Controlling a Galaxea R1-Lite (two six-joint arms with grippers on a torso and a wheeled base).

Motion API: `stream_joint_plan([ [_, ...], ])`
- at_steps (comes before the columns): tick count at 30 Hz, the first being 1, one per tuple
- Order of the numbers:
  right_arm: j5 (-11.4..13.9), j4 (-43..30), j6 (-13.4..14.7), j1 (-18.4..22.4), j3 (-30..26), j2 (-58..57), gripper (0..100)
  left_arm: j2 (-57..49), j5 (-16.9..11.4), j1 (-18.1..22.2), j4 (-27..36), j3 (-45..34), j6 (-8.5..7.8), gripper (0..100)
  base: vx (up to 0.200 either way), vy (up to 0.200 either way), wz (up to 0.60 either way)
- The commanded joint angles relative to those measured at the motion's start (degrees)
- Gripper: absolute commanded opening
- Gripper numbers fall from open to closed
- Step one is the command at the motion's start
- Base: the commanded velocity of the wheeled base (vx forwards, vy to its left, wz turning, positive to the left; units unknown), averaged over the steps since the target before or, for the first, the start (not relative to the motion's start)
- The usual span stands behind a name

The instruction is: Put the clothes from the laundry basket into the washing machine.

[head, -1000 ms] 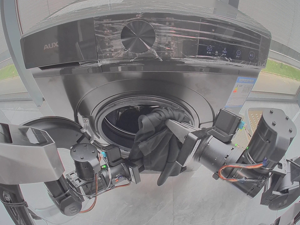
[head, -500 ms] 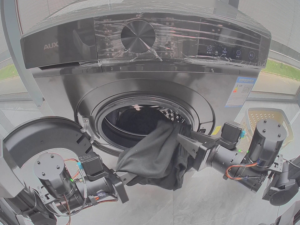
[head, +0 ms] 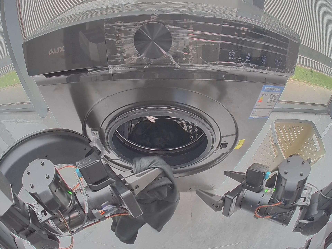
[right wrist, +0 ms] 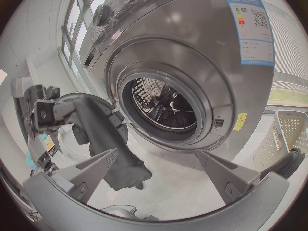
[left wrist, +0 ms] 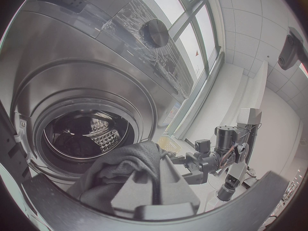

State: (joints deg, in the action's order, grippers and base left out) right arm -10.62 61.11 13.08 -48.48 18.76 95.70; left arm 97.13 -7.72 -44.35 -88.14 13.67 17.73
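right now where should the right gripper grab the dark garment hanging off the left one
I'd pinch the loose fold of the dark garment below the left gripper, coming from the robot's right: it hangs free there, and the open right gripper faces that side.

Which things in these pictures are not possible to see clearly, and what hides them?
- Inside of the laundry basket: in the head view the right arm covers its lower part; in the right wrist view the edge cuts it off.
- Clothes in the drum: head view, too dark to count.
- Dark garment, type unclear: crumpled over the left tool, with the left arm hiding one side.

Grey left gripper [head: 152,178], black orange-cabled arm [head: 45,187]
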Motion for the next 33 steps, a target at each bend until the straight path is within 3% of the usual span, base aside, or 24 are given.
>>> stream_joint_plan([
  [1, 0.3, 0.0, -0.4, -0.6, -1.0, 0.1, 100, 0.4, 0.1, 0.0, 0.0, 1.5, 0.03, 0, 0.0, 0.0, 0.0],
  [21, 0.7, 3.5, -2.1, -5.6, -0.3, 3.3, 100, 1.4, 2.0, 0.4, 5.3, 7.5, 0.2, 0, 0.0, 0.0, 0.0],
  [27, 1.5, 5.7, -2.7, -6.0, 1.5, 7.0, 100, 6.9, 7.5, 0.8, 6.0, 12.5, 0.2, 0, 0.0, 0.0, 0.0],
  [33, 1.5, 5.7, -4.4, -5.0, 3.4, 11.2, 100, 8.9, 8.3, 0.8, 6.2, 14.4, 0.12, 0, 0.0, 0.0, 0.0],
])
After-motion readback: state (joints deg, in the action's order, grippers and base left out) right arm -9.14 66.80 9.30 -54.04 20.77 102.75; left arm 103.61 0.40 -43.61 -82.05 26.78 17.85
